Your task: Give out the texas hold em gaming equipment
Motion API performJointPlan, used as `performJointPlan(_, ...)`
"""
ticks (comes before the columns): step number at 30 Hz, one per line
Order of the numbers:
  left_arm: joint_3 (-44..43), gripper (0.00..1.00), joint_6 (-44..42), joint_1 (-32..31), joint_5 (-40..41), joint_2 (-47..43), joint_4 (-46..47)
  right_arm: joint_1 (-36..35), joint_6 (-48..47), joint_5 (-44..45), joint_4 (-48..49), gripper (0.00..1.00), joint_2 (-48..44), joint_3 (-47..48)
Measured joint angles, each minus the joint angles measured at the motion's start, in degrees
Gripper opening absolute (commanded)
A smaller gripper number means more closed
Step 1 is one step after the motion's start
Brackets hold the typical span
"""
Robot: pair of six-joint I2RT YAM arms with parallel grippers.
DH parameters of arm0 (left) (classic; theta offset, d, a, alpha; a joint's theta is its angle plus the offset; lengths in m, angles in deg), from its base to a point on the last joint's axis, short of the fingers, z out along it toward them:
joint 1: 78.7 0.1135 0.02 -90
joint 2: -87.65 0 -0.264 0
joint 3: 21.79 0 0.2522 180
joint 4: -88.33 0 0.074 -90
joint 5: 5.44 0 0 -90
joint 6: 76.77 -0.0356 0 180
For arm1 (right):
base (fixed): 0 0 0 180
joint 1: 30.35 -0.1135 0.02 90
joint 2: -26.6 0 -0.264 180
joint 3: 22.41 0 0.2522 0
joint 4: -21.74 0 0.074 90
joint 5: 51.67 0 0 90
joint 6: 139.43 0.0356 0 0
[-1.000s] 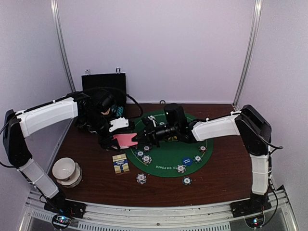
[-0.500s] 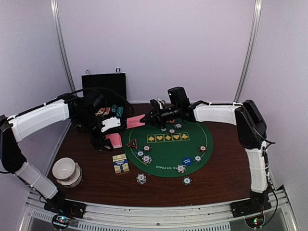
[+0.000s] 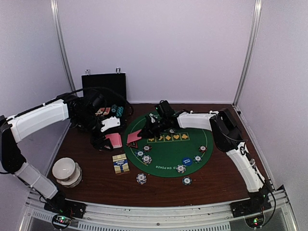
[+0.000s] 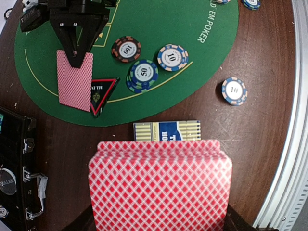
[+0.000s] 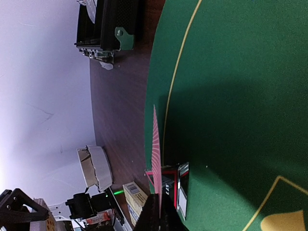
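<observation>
Top view, lower left: white bowl (image 3: 65, 170) on the table (image 3: 96, 187), well apart from the rest. Upper left: black hard case (image 3: 103, 85) upright against the back wall.

Left gripper (image 3: 110, 140) sits left of centre, clamped on a deck of pink-backed cards (image 4: 159, 187). In the left wrist view the deck fills the bottom of the frame and its fingers are hidden behind it. The blue-and-yellow card box (image 4: 166, 131) lies flat on the table just above the deck in that view, and below the deck in the top view.

Round green felt mat (image 3: 168, 147) is in the centre. At its left edge a single pink-backed card (image 4: 74, 82) is pinched at its top end by the right gripper (image 4: 76, 57), jaws together on it. The card is edge-on in the right wrist view, and I cannot tell if it rests on the mat. The red triangle marker (image 4: 102, 94) lies on the mat, at the card's lower edge in the top view.

Right of the marker, left wrist view:
- teal 50 chip (image 4: 143, 73) on a small stack
- red 100 chip (image 4: 126, 49)
- white 10 chip (image 4: 172, 57) on the mat's edge line
- another 10 chip (image 4: 234, 91) off the mat, on bare table

Top view, right half of the mat: blue disc (image 3: 186, 161), with a few more chips near it, and one chip (image 3: 186, 181) off the mat below.
</observation>
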Motion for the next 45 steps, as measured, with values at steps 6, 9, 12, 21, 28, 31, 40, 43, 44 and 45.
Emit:
performJointPlan(6,0.0,0.0,0.0,0.0,-0.39,0.0,-0.17,-0.22,-3.21,3.5,-2.93,0.53,1.84,4.94)
performJointPlan(9,0.0,0.0,0.0,0.0,-0.39,0.0,-0.2,-0.24,-5.14,5.31,-3.56,0.65,1.77,5.38)
performJointPlan(12,0.0,0.0,0.0,0.0,-0.44,0.0,-0.24,-0.24,-7.19,6.95,-5.03,0.74,1.68,5.38)
performJointPlan(21,-0.04,0.0,0.02,0.0,-0.44,0.28,-0.26,-0.24,-12.02,11.28,-8.13,0.85,-9.09,-3.26)
performJointPlan(28,-1.05,0.0,0.04,0.0,-0.57,1.49,-0.28,-1.68,-5.7,8.09,5.44,0.87,-24.44,-20.41)
performJointPlan(31,-1.92,0.0,0.07,0.0,-0.63,1.9,-0.28,-3.85,-2.25,6.25,11.78,0.87,-27.47,-26.18)
performJointPlan(40,-3.23,0.0,0.74,0.04,-1.27,2.93,-0.35,-9.4,5.18,3.43,22.99,0.87,-28.87,-35.19)
performJointPlan(43,-3.63,0.0,0.87,0.04,-1.62,3.34,-0.31,-9.68,6.27,3.08,24.96,0.87,-28.87,-35.21)
performJointPlan(44,-3.65,0.0,0.9,0.04,-1.75,3.41,-0.31,-9.88,6.49,2.97,25.53,0.87,-28.89,-35.19)
performJointPlan(45,-3.67,0.0,0.94,0.04,-1.84,3.45,-0.33,-10.03,6.69,2.89,25.99,0.87,-28.89,-35.15)
